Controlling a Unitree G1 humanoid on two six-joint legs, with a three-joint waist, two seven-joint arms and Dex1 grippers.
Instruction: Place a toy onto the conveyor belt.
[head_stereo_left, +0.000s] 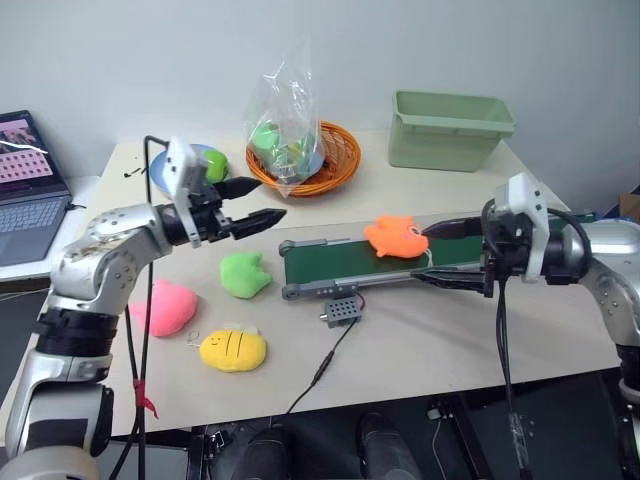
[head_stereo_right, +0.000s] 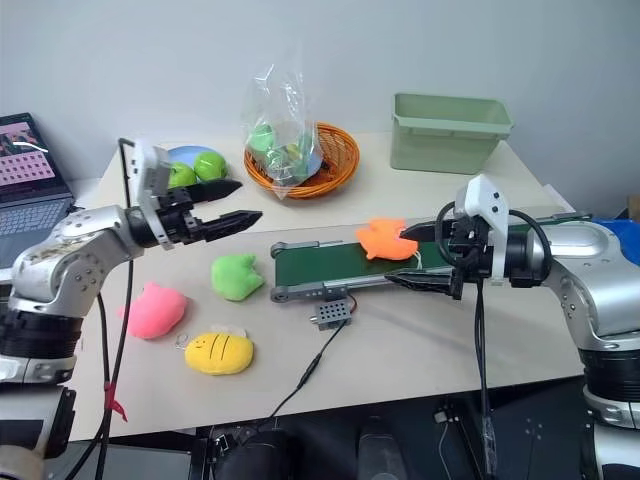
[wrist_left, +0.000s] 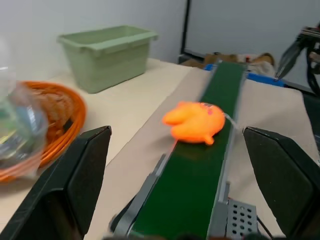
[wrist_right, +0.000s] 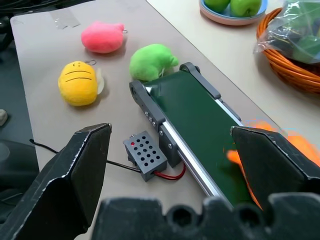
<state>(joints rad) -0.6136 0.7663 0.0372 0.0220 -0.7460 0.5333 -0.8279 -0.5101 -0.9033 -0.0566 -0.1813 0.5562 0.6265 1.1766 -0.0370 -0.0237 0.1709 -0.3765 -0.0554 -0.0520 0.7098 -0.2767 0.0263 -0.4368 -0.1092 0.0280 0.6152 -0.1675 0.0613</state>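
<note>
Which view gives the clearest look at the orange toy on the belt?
The left wrist view: the orange toy lies whole and unobstructed on the conveyor belt, seen between that gripper's open fingers. Both eye views show it smaller, beside the right gripper. The right wrist view shows just an orange edge behind a finger.

My right pincer (head_stereo_left: 436, 254) hides the conveyor belt's (head_stereo_left: 330, 262) right stretch. The laptop (head_stereo_left: 27, 190) is cut off at the left edge. The bag's (head_stereo_left: 284, 120) contents are unclear.
</note>
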